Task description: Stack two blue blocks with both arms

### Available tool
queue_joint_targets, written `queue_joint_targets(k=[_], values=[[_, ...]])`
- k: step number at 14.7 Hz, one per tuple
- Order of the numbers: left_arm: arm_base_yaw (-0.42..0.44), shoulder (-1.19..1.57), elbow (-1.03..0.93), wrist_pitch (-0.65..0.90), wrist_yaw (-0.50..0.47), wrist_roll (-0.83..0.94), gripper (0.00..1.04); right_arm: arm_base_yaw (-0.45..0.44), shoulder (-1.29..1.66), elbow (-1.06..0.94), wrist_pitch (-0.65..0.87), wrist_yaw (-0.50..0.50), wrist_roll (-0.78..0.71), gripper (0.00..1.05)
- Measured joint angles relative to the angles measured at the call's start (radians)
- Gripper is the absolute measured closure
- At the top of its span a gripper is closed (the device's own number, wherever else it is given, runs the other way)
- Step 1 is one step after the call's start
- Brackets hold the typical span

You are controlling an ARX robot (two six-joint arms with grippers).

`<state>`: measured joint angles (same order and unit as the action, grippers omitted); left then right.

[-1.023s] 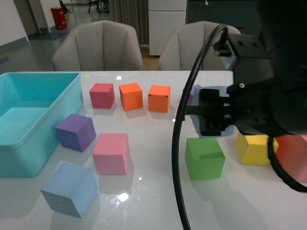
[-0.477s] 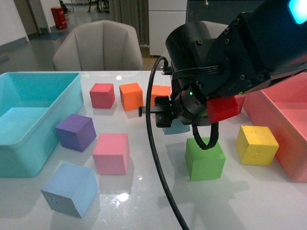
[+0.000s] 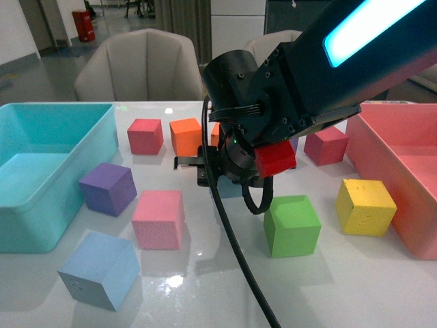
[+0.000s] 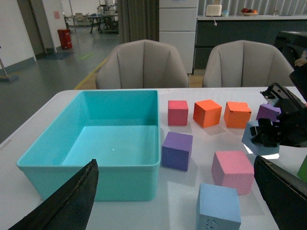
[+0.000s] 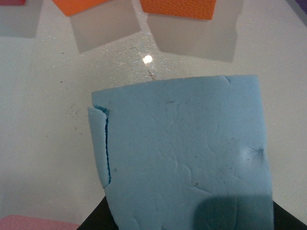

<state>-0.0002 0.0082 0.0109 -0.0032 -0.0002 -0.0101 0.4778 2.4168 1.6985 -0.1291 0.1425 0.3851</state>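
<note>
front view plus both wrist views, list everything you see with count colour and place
table: 1, white
bins: 2; turquoise left, pink right
blue blocks: 2; one front left, one held
purple blocks: 2; one beside turquoise bin, one beyond orange blocks
red blocks: 2, back
orange blocks: 2, back
pink block: 1, centre left
green block: 1, centre
yellow block: 1, by pink bin
chairs: 2, grey, behind table
right pincer: black, shut on blue block
left pincer: black, open

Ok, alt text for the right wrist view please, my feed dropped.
A pale blue foam block, slit along one side, fills most of the frame, close to the camera over the glossy white table. Parts of two orange cubes show beyond it.
</note>
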Motion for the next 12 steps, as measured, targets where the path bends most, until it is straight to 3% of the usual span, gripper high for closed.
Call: queue_joint_targets(k=[7,9,11,12], values=[[0.000,0.000,0.000,0.000,0.000,0.000,0.07,0.001,0.051,0.076,-0.070,0.000,0.108,0.63],[0.000,0.000,0.000,0.000,0.000,0.000,0.07,0.007,0.061,0.086,-0.094,0.020,0.112,0.25],[0.000,0.000,0.000,0.000,0.000,0.000,0.07,0.007,0.060,0.086,-0.085,0.022,0.112,0.05],[0.000,0.000,0.000,0.000,0.000,0.000,0.07,0.007,0.058,0.080,-0.073,0.023,0.111,0.07]])
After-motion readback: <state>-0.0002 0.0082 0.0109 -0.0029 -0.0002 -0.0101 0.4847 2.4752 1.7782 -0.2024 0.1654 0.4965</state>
